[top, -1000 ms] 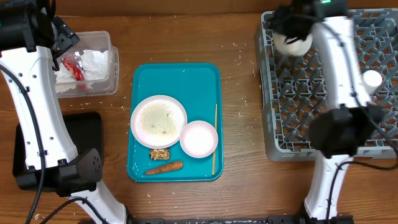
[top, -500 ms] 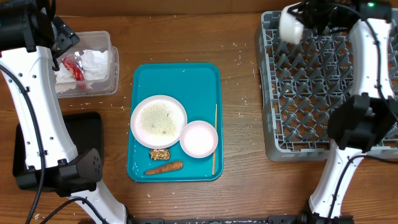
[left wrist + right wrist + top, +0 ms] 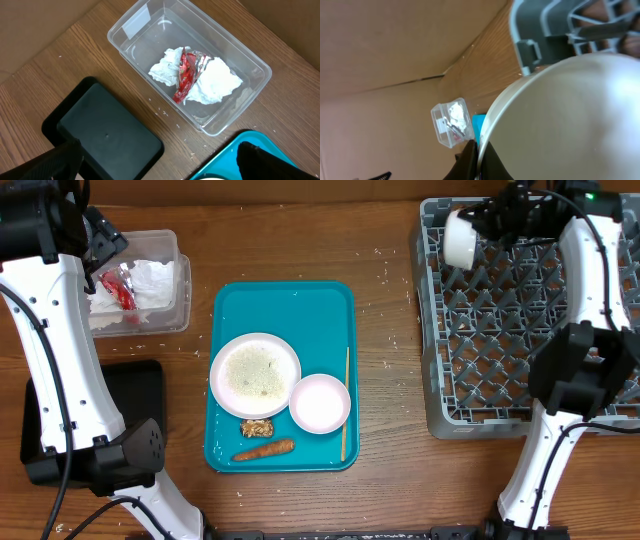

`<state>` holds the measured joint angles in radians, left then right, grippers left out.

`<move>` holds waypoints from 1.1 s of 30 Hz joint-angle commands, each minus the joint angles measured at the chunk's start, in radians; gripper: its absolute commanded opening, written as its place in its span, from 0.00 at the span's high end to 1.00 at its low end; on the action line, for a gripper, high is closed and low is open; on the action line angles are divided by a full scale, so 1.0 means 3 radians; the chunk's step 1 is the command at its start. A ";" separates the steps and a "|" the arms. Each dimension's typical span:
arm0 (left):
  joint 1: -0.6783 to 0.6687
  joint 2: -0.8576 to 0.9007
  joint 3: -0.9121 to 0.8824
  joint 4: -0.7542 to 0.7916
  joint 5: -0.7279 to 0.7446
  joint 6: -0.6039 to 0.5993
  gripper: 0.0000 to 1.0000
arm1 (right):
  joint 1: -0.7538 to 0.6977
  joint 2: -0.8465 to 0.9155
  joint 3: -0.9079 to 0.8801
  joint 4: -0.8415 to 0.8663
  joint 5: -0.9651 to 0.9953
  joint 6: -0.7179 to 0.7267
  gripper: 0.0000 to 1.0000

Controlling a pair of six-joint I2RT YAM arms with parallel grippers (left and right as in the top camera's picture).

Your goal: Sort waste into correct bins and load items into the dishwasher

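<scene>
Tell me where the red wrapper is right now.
In the overhead view, the red wrapper lies inside the clear tub at the far left, on the crumpled white napkin, near the black tray.

Two trays: one teal tray (image 3: 290, 305) at centre and one black tray (image 3: 105, 130) at eight o'clock. One tub (image 3: 140, 25) at ten o'clock and one rack (image 3: 480, 380) at three.

Two plates: a large plate (image 3: 218, 375) and a small plate (image 3: 320, 402). One bowl (image 3: 461, 238) at the rack's eleven o'clock corner.

One stick (image 3: 346, 405), one carrot (image 3: 264, 450), one lump (image 3: 257, 427), one wrapper (image 3: 186, 75).

The napkin (image 3: 215, 82) shows as two white wads, possibly one piece. The rice (image 3: 255, 373) has too many grains to count.

Two arms: a left arm (image 3: 60, 360) and a right arm (image 3: 590, 300).
</scene>
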<state>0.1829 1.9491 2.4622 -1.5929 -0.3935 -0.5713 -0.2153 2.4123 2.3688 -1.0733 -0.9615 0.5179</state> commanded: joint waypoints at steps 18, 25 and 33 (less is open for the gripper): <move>-0.0023 0.0032 0.0001 0.0000 -0.0018 -0.0041 0.00 | -0.0320 -0.0036 0.0047 -0.0551 0.0333 0.0089 0.93; -0.0023 0.0032 0.0001 0.0000 -0.0018 -0.0041 0.00 | -0.0448 -0.0036 0.0047 -0.0604 0.0308 0.0086 0.93; -0.0023 0.0032 0.0001 0.0000 -0.0018 -0.0041 0.00 | -0.0579 -0.0036 0.0046 -0.0604 0.0510 0.0086 0.90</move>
<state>0.1829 1.9491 2.4622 -1.5932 -0.3935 -0.5713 -0.3664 2.4096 2.3806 -1.2465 -0.9104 0.5503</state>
